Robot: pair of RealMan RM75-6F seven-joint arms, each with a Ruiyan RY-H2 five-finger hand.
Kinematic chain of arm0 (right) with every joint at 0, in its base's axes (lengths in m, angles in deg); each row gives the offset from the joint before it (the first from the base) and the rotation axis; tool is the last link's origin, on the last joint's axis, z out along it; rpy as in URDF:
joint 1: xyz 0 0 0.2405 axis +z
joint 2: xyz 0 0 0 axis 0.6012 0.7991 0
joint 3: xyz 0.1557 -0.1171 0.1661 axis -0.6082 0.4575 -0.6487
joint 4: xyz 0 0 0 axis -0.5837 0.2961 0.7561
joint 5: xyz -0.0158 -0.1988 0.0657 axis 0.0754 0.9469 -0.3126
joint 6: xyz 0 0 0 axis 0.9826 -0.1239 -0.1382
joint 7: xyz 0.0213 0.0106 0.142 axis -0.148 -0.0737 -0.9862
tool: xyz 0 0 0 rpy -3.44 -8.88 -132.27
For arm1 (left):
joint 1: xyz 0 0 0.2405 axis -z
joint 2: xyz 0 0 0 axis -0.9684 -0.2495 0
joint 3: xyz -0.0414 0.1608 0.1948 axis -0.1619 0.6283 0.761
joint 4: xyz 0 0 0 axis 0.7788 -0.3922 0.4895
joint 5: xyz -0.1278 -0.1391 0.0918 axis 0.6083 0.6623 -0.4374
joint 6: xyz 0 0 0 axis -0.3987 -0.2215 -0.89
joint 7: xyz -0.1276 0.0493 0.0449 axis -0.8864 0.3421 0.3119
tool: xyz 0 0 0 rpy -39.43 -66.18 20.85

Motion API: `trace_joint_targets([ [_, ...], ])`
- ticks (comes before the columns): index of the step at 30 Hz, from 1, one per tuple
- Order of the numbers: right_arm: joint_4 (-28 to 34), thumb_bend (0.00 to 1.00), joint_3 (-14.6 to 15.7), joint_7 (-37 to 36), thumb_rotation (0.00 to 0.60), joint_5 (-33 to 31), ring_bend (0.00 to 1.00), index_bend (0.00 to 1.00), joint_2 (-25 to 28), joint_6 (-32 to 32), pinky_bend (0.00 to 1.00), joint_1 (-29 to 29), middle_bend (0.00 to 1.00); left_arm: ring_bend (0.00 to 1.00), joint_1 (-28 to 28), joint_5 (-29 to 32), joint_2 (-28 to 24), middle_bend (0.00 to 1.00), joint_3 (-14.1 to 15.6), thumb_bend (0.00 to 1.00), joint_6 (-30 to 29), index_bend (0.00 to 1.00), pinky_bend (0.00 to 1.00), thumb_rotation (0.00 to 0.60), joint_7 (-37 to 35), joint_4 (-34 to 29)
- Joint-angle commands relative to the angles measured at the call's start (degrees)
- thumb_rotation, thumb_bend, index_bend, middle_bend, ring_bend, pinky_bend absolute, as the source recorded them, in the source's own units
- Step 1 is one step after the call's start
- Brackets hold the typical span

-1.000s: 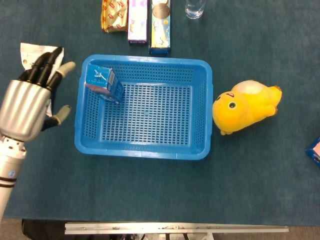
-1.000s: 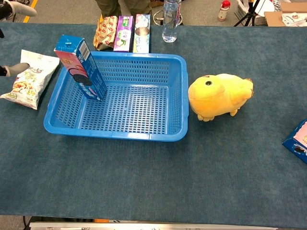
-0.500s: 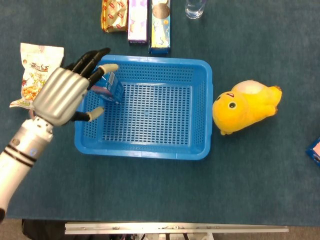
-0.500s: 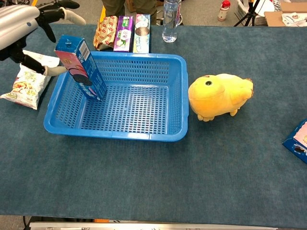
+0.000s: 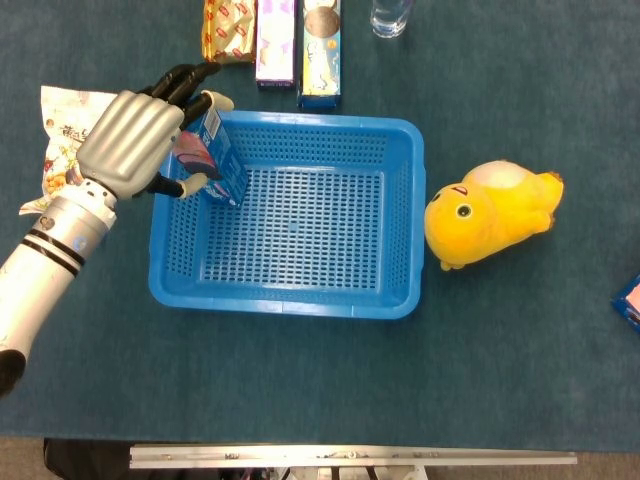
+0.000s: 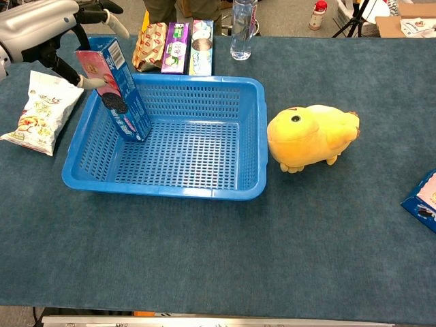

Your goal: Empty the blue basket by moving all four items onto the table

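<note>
The left robot hand (image 5: 135, 140) reaches over the far left corner of the blue basket (image 5: 290, 290) and holds the top of a blue cookie box (image 6: 116, 88), thumb on one side and fingers over the other. The cookie box stands on end, tilted, inside the basket against its left wall near the far left corner. It is the only thing in the basket. The right robot hand does not show in either view.

Just left of the basket, a white snack bag (image 6: 39, 112) lies flat on the tabletop (image 6: 218, 259), near its left edge. Right of the basket, close to its right wall but apart from it, a yellow plush duck (image 5: 492, 212) lies on the tabletop. At the right edge of the tabletop, part of a blue packet (image 6: 422, 199) shows.

Along the far edge, behind the basket, three snack packages (image 5: 275, 40) lie side by side, with a clear water bottle (image 6: 242, 30) standing just to their right.
</note>
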Motion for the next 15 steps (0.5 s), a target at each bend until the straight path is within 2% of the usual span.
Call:
trace_joint_targets([
  [1, -0.14, 0.0, -0.01, -0.17, 0.6, -0.09, 0.24, 0.05, -0.15, -0.24, 0.38, 0.16, 0.19, 0.08, -0.03, -0.06, -0.22, 0.07, 0.25, 0.2, -0.84, 0.25, 0.36, 0.6, 0.46, -0.54],
  [15, -0.31, 0.0, 0.2, -0.15, 0.6, 0.03, 0.24, 0.05, -0.83, -0.91, 0.38, 0.58, 0.19, 0.08, -0.75, -2.55, -1.42, 0.08, 1.85, 0.2, -5.84, 0.26, 0.36, 0.6, 5.16, -5.89],
])
